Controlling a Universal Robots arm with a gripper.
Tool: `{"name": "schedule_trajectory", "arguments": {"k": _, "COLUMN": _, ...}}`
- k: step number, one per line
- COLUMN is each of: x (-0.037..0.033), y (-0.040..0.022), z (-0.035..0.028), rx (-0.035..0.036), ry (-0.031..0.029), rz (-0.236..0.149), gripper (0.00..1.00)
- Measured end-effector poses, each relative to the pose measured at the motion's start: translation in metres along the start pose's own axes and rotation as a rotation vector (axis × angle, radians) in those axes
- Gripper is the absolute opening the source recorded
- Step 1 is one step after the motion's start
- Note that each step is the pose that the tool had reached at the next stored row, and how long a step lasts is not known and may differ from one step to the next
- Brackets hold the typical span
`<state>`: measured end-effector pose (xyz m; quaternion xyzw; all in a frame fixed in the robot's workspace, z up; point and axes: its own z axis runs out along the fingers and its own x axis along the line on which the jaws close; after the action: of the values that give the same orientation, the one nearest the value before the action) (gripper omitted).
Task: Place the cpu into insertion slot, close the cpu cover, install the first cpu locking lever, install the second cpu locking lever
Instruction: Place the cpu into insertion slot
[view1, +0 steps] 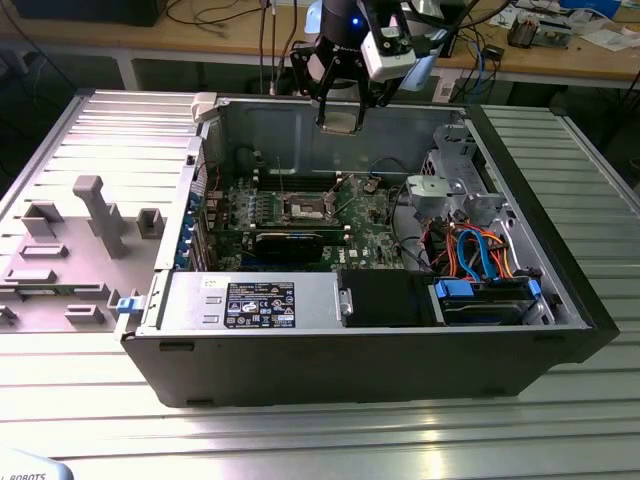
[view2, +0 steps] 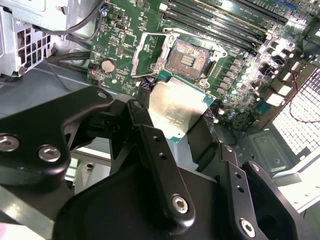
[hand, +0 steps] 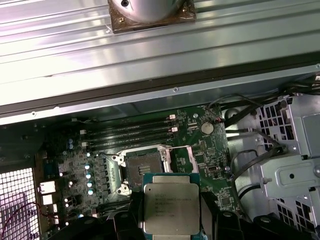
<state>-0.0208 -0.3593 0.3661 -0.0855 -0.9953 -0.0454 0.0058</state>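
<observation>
Print unreadable on cpu in gripper

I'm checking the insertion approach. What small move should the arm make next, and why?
Likely ease the cpu down toward the socket: the gripper holds it high above the board, and the socket lies bare with the cpu cover swung open.

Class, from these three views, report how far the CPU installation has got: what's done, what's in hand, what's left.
Done: nothing yet. The insertion slot is bare and the cpu cover stands swung open beside it. In hand: the gripper grips the cpu above the open case. Left: seating the cpu, closing the cover, and both locking levers.
</observation>
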Motion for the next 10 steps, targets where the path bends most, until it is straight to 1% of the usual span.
{"name": "schedule_trajectory", "arguments": {"k": 5, "x": 0.0000, "y": 0.0000, "z": 0.0000, "rx": -0.0002, "ry": -0.0009, "rz": 0.010, "gripper": 0.54}}
{"name": "schedule_trajectory", "arguments": {"k": 10, "x": 0.0000, "y": 0.0000, "z": 0.0000, "rx": -0.0002, "ry": -0.0010, "rz": 0.011, "gripper": 0.54}}
